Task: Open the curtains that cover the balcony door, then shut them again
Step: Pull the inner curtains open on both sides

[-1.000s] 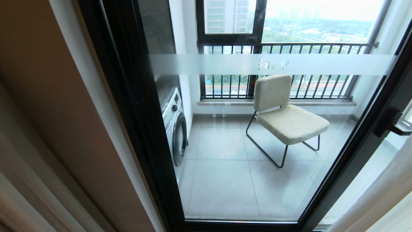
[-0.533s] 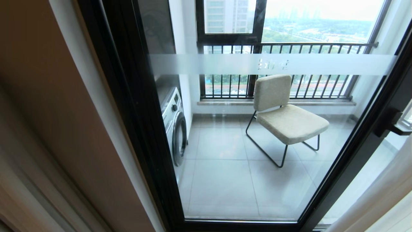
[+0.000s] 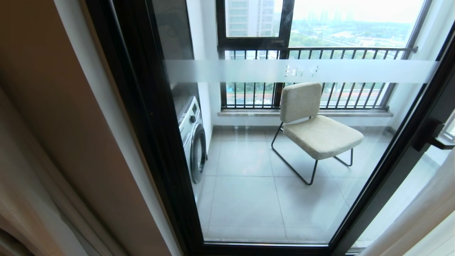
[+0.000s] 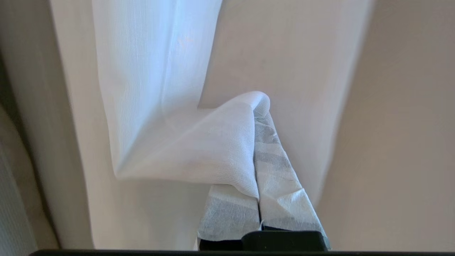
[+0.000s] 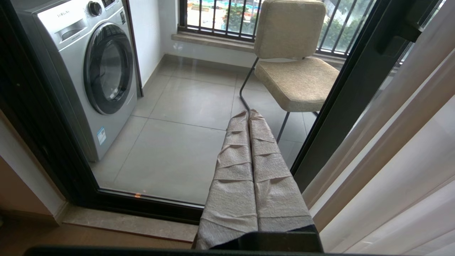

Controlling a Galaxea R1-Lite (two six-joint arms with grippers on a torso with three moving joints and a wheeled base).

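Observation:
The balcony door [image 3: 149, 124] shows uncovered, with its frosted band [image 3: 302, 71] and black handle [image 3: 432, 137]. The curtains hang at both sides: pale folds at the far left [image 3: 17, 199] and white sheer at the lower right [image 3: 419, 220]. My left gripper [image 4: 258, 106] is shut on a pinched fold of the white sheer [image 4: 185, 142], in front of cream fabric [image 4: 408, 142]. My right gripper [image 5: 249, 113] is shut with nothing in it, low before the door glass, beside the right-hand curtains [image 5: 401, 160]. Neither gripper shows in the head view.
Behind the glass stand a washing machine [image 3: 193, 138] at the left and a beige chair [image 3: 312, 128] on grey tiles. A barred window [image 3: 305, 78] closes the balcony's far side. A stone sill [image 5: 135, 224] runs under the door.
At the lower left edge of the head view the pale curtain folds have shifted and spread a little further into the picture. The door and the balcony look the same.

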